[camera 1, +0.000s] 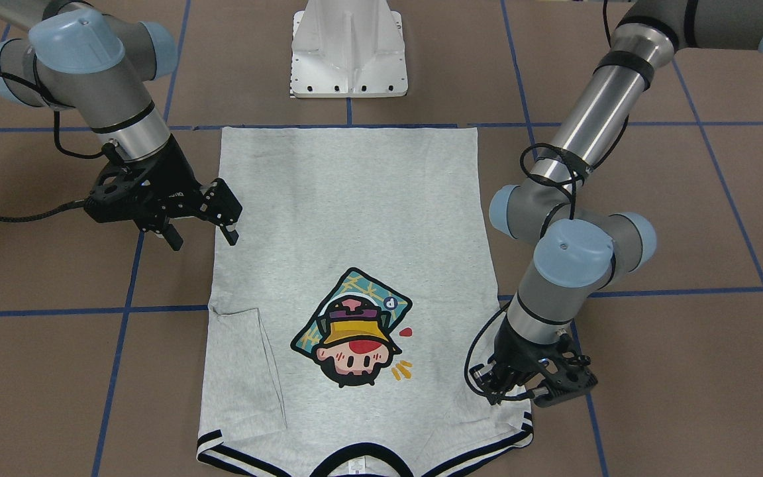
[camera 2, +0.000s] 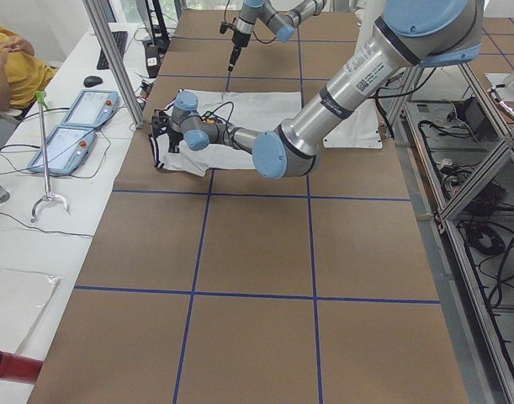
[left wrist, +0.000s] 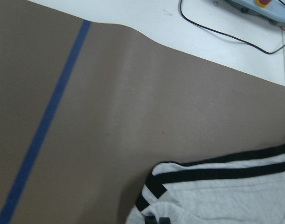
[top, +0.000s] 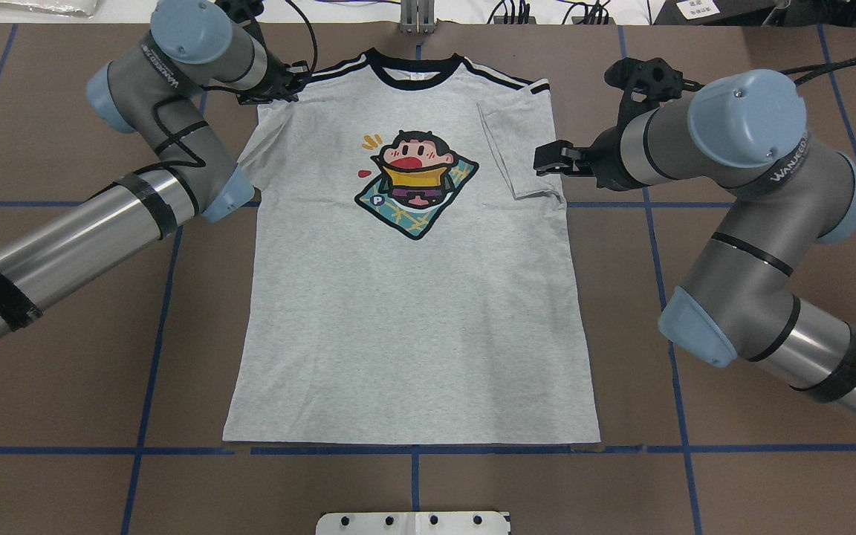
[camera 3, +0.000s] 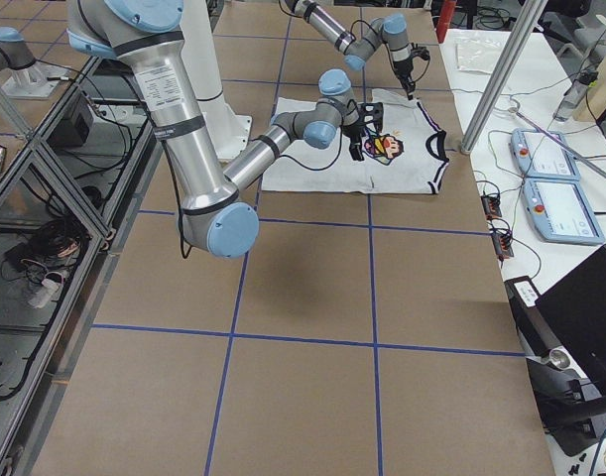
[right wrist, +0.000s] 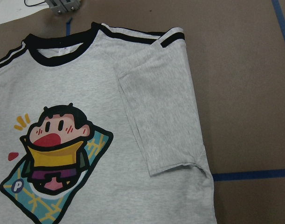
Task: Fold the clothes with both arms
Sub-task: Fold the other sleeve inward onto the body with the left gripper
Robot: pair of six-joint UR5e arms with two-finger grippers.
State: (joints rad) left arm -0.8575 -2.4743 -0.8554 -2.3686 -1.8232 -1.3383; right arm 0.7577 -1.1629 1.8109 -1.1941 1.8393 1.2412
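The light grey T-shirt (camera 1: 355,212) (top: 413,312) lies flat and face up on the brown table, collar away from the robot's base. Its sleeve (right wrist: 161,116) on my right side is folded in over the chest. My right gripper (camera 1: 203,233) (top: 558,160) hovers open well above that folded sleeve's outer edge, nothing between its fingers. My left gripper (camera 1: 530,391) (top: 279,85) points down at the striped shoulder (left wrist: 203,170) on the other side. Its dark fingertips (left wrist: 156,219) sit close together on bunched fabric there, so it looks shut on the shirt.
The white pedestal base (camera 1: 348,53) (top: 413,524) stands at the hem end of the shirt. Blue tape lines (top: 160,312) cross the table. Beyond the collar end is a white side table with teach pendants (camera 2: 80,118) and cables, and a person (camera 2: 8,67) sits there.
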